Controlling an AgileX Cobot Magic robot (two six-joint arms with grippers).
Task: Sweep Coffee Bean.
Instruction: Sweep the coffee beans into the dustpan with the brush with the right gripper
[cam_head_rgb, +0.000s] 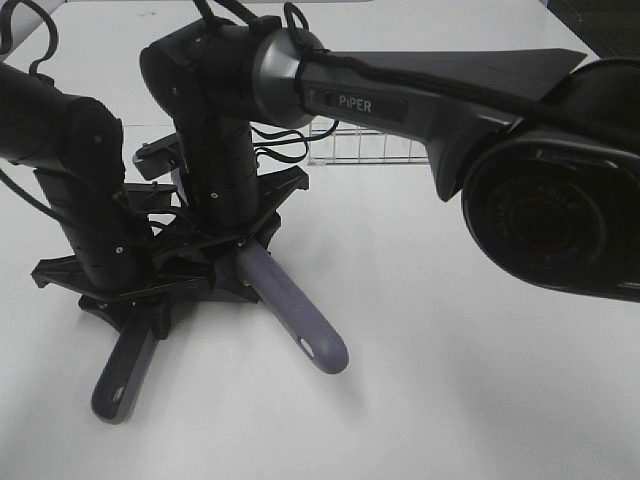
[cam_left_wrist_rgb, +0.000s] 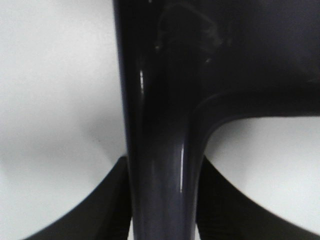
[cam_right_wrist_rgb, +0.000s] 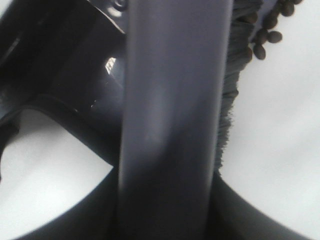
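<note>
My left gripper (cam_head_rgb: 135, 310) is shut on the grey-purple dustpan handle (cam_head_rgb: 122, 378), which points toward the table's front. In the left wrist view the dark handle (cam_left_wrist_rgb: 160, 150) runs between the fingers (cam_left_wrist_rgb: 107, 205). My right gripper (cam_head_rgb: 235, 265) reaches across to the left and is shut on the grey-purple brush handle (cam_head_rgb: 295, 310). In the right wrist view the brush handle (cam_right_wrist_rgb: 172, 110) fills the middle, with its bristles (cam_right_wrist_rgb: 232, 75) beside it. Several small dark coffee beans (cam_right_wrist_rgb: 265, 35) lie at the bristle tips. Part of the dustpan (cam_right_wrist_rgb: 75, 100) shows on the other side. In the exterior view the arms hide the beans.
A clear wire rack (cam_head_rgb: 370, 150) stands at the back of the white table (cam_head_rgb: 480, 400). The right arm's large black body (cam_head_rgb: 550, 210) hangs over the table's right side.
</note>
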